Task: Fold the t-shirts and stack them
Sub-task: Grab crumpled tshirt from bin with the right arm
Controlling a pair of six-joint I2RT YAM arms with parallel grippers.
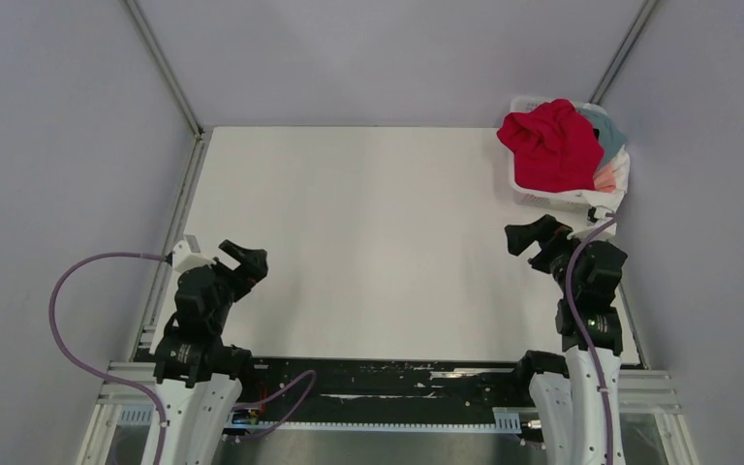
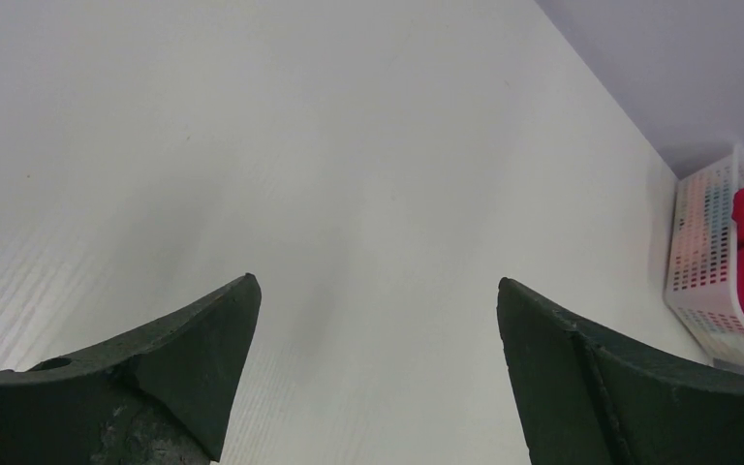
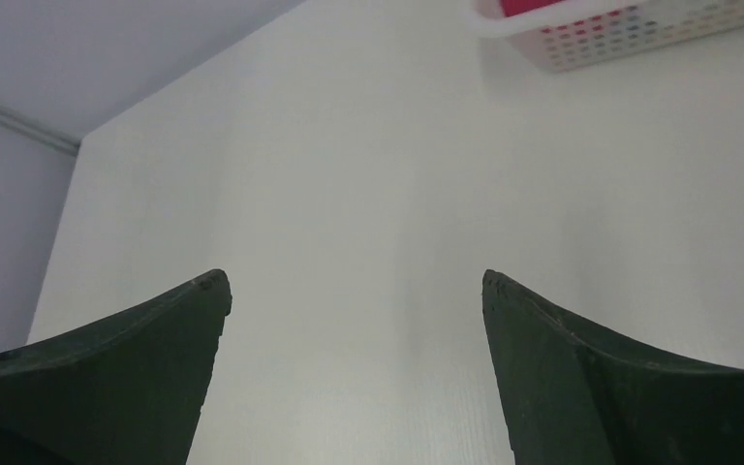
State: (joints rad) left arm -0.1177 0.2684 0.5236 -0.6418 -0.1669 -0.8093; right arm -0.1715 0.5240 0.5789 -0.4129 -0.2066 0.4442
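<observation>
Up at about 1 o'clock on the table [image 1: 378, 242], in its far right corner, a white lattice basket [image 1: 564, 201] holds the t-shirts in a loose heap. The bright red t-shirt [image 1: 550, 145] lies crumpled on top and spills over the rim. A teal-grey t-shirt [image 1: 608, 130] shows behind it at its 2 o'clock, and a salmon-pink t-shirt [image 1: 613, 173] peeks out along the basket's right side. The left gripper [image 1: 242, 260] hangs above the table at roughly 8 o'clock, its fingers spread wide and holding nothing. The right gripper [image 1: 528, 235] sits at roughly 4 o'clock, just short of the basket's near wall, its fingers equally parted and bare.
</observation>
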